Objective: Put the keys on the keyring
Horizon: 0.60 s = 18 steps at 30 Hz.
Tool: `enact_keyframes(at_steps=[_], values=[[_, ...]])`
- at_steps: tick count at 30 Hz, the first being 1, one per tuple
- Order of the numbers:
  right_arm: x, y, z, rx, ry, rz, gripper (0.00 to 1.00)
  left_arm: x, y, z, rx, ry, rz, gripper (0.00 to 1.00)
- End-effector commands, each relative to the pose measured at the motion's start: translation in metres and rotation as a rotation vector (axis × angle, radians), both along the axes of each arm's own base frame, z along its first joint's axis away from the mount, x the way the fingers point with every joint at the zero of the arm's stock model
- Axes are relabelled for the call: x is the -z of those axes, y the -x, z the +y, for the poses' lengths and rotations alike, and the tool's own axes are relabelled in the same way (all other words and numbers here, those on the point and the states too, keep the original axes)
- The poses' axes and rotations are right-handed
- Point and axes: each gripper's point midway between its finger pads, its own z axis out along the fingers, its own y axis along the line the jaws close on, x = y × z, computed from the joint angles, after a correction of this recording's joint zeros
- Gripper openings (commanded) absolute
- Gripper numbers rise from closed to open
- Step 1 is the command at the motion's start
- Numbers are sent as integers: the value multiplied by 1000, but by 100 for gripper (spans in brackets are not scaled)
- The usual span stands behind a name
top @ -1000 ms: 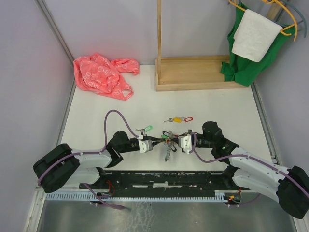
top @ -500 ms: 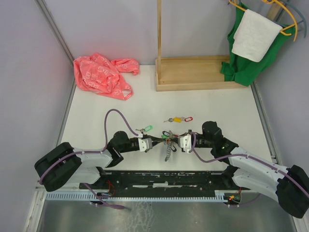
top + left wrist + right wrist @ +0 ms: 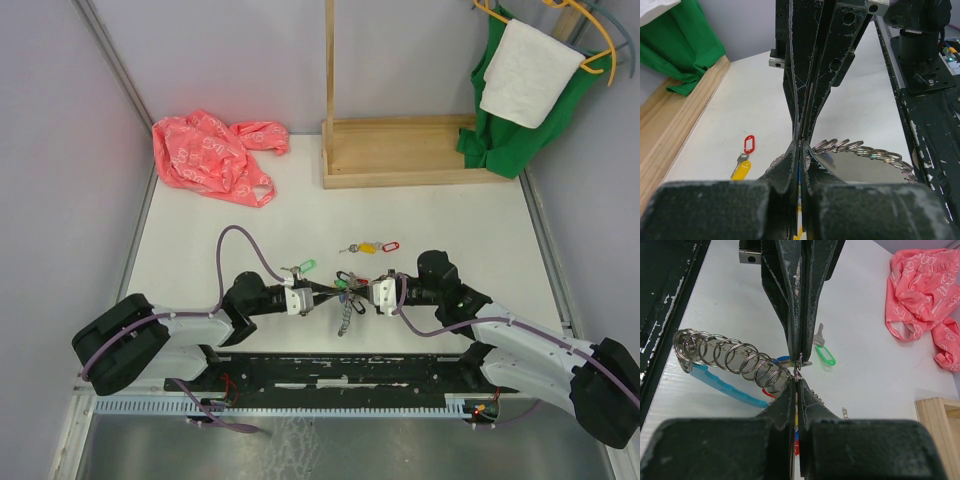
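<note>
L gripper (image 3: 333, 290): squeezed tight shut, no gap btw the fingers (image 3: 782, 167). R gripper (image 3: 352, 291): same, fingers (image 3: 782, 400) pressed flat together. Both nose to nose, tips touching, on the robot's side of the wooden stand (image 3: 400, 165) and well apart from it. Meeting right at one end of the keyring (image 3: 345, 312). Can't tell which gripper pinches it, too tight to see. Thin blue sliver in view beyond the L fingers, no telling what.

Keyring: just below the touching tips, farther from the wooden stand than they are. Big row of shiny round silver loops (image 3: 735, 357), like a spring, w/ a light-blue sleeve (image 3: 725, 385) beside it.

Keys: green-tag key (image 3: 303, 267) flat on the white table (image 3: 220, 215), just on the stand side of the L gripper. Yellow-tag key (image 3: 367, 246) and red-tag key (image 3: 390, 244) side by side, touching, btw the grippers and the wooden stand, nearer the grippers.
</note>
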Motion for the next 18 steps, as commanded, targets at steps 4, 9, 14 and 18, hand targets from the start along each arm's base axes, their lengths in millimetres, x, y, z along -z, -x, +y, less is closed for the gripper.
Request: enact_keyframes(at_steps=[4,9,14,18], values=[[-42,-3,9,-22,-108,-90,1,-16,-2,-5,4,34,-22,3],[-33,-5,1,16,-67,-107,1,-16,-5,1,-31,34,-27,3],[-34,-6,-4,34,-66,-121,1,-15,-5,1,-33,31,-24,3],[-34,-7,-5,44,-63,-127,1,-12,-7,2,-46,24,-19,3]])
